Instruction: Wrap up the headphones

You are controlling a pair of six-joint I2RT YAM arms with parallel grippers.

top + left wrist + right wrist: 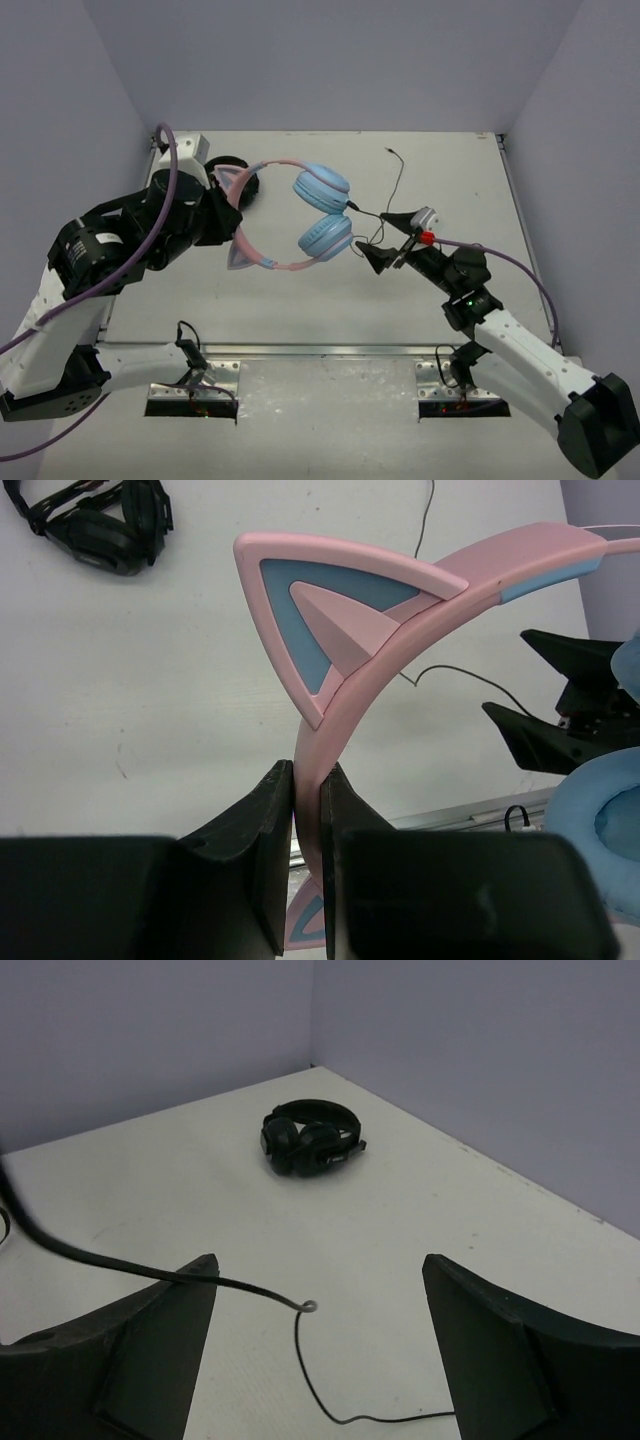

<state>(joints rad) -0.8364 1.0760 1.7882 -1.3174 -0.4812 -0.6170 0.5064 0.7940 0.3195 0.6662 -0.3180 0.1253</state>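
The headphones (325,238) are held above the table (450,170), with the pink headband (400,630) clamped between the left fingers (255,830). The right fingers (150,1330) are spread wide, and the black cable (250,1287) is seen passing between them.

No text, label, brand, number or sign could be read in any of the three views. Nothing legible was made out on any surface shown, whether near the pincers or farther from them.
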